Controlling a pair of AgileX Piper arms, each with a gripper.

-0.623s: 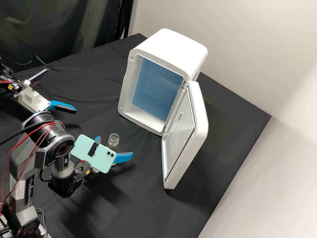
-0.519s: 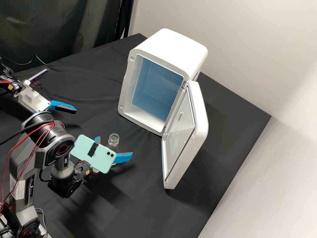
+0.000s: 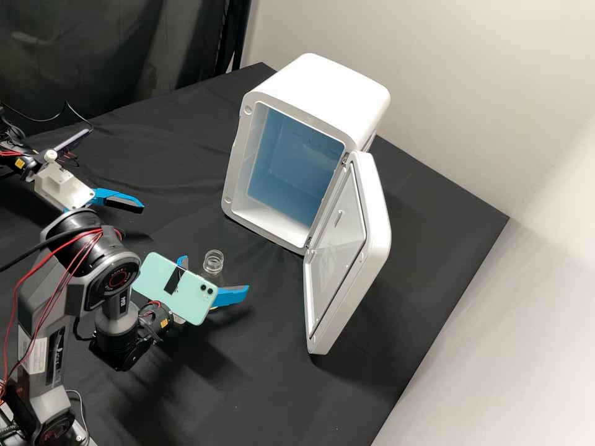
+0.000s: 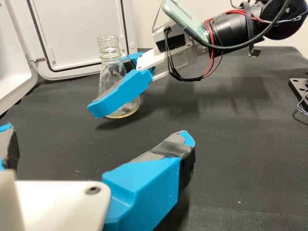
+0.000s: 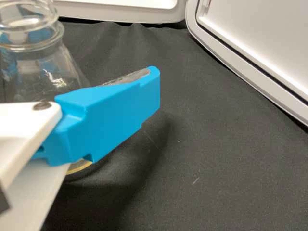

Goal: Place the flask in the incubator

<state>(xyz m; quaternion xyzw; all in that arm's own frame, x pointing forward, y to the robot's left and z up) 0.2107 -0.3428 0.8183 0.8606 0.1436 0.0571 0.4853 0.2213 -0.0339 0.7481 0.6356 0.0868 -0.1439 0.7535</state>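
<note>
High view: flask (image 3: 212, 261) stands on bench (image 3: 161, 155) lower left of centre, short of incubator (image 3: 322, 93), right gripper (image 3: 215, 274) spread open around it, so if you close off-centre on the sloped glass it could slip or tip, then clip the door (image 3: 347, 248).

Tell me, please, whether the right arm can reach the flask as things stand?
Probably yes: the open right gripper has a blue finger on either side of the flask, with nothing between.
</note>
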